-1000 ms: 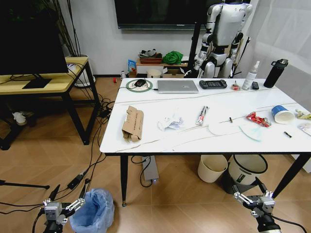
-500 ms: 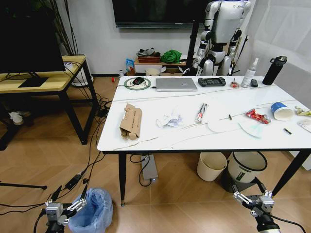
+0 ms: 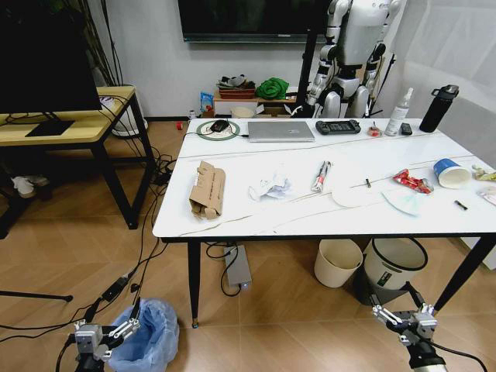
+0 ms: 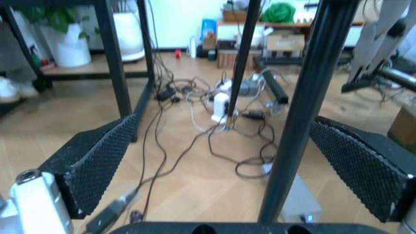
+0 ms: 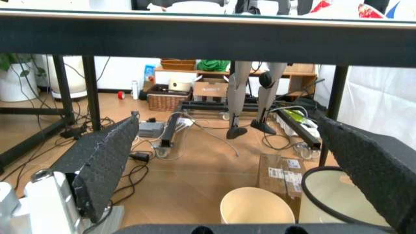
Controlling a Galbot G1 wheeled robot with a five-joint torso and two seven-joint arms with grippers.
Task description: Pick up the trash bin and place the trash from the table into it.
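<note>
Hovering: left gripper (image 3: pixel 101 335) low, just beside the trash bin (image 3: pixel 151 335), fingers spread apart, nothing between them. Judged not lined up for a grab at the bag rim.
Bin: on floor, off the front-left leg of the table (image 3: pixel 232 225), blue bag bulging over rim. Not picked up yet.
Right gripper: (image 3: pixel 404 318) low, in front of the black bin w/ white liner (image 3: pixel 394 267), fingers apart, empty. Looks parked.
Trash, all on tabletop: cardboard carton (image 3: pixel 206 190) near left end; crumpled paper (image 3: pixel 270 187) mid; wrapper stick (image 3: pixel 321 177) beside it; red crumpled wrapper and blue-white cup (image 3: pixel 451 173) toward right end. Judged left until bin is lifted.
Not trash, back edge of table: laptop (image 3: pixel 280 131), black bottle (image 3: pixel 437 108), spray bottle (image 3: pixel 397 117).
Under table: cream bin (image 3: pixel 338 263) next to black bin; not the target.
Writing: none readable on carton, red wrapper or cup.
Left wrist view: table leg (image 4: pixel 305 97) between the open pads (image 4: pixel 97 161).
</note>
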